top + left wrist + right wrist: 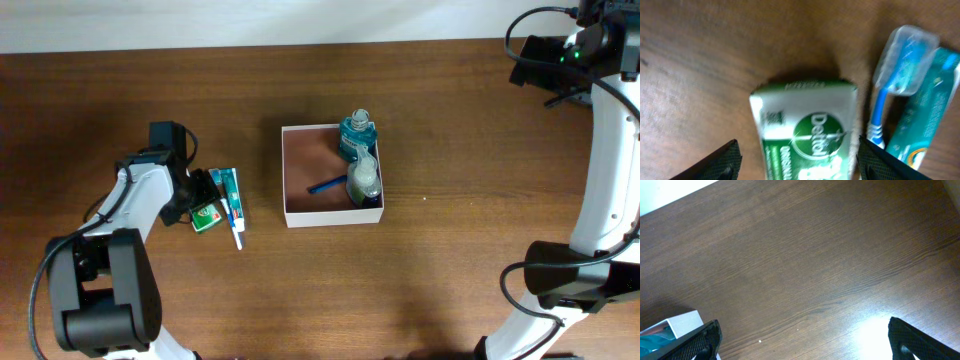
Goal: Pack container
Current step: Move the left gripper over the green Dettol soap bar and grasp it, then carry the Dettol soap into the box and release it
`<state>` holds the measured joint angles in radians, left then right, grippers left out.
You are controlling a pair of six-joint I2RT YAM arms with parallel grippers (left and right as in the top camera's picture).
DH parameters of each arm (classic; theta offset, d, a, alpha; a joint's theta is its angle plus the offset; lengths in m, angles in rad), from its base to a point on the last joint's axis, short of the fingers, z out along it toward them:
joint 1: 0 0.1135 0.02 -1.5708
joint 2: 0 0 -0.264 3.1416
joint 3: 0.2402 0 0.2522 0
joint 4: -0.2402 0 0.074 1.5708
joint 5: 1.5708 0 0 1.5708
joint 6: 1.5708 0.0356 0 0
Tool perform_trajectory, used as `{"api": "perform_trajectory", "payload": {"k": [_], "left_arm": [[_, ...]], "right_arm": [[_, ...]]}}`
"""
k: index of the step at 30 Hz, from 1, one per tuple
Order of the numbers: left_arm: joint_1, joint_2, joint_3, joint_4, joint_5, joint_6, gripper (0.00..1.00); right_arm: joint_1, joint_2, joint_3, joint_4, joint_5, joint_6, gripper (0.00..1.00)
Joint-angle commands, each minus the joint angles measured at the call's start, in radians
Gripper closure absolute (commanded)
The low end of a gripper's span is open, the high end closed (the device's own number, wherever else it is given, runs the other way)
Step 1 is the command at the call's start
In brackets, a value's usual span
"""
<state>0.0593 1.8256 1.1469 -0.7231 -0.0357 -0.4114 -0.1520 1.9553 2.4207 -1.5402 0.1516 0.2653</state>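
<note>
The container is a square white-walled box with a pinkish-brown inside, at the table's middle. In it lie a teal mouthwash bottle, a clear bottle and a blue razor. A corner of the box shows in the right wrist view. My left gripper is open, its fingers on either side of a green Dettol soap pack on the table. My right gripper is open and empty, held high at the back right.
A blue toothbrush with a clear cap and a teal toothpaste box lie just right of the soap; both also show in the overhead view, the toothbrush and the toothpaste box.
</note>
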Motion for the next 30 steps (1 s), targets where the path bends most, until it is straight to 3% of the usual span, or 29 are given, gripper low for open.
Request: {"api": "perform_trajectory", "payload": {"k": [1, 13, 15, 24, 30], "left_arm": [[0.005, 0.014, -0.003, 0.027, -0.014, 0.006, 0.27], [0.005, 0.056, -0.053, 0.021, -0.013, 0.006, 0.28], [0.005, 0.056, -0.053, 0.021, -0.013, 0.005, 0.39], [0.005, 0.045, 0.048, -0.031, -0.014, 0.014, 0.64], [-0.005, 0.021, 0.288, -0.166, 0.0, 0.021, 0.64]], "right_arm": [[-0.006, 0.0, 0.006, 0.003, -0.002, 0.001, 0.01], [-0.006, 0.0, 0.006, 0.003, -0.002, 0.001, 0.01], [-0.006, 0.0, 0.006, 0.003, -0.002, 0.001, 0.01], [-0.006, 0.0, 0.006, 0.003, -0.002, 0.001, 0.01], [-0.006, 0.0, 0.006, 0.003, -0.002, 0.001, 0.01]]}}
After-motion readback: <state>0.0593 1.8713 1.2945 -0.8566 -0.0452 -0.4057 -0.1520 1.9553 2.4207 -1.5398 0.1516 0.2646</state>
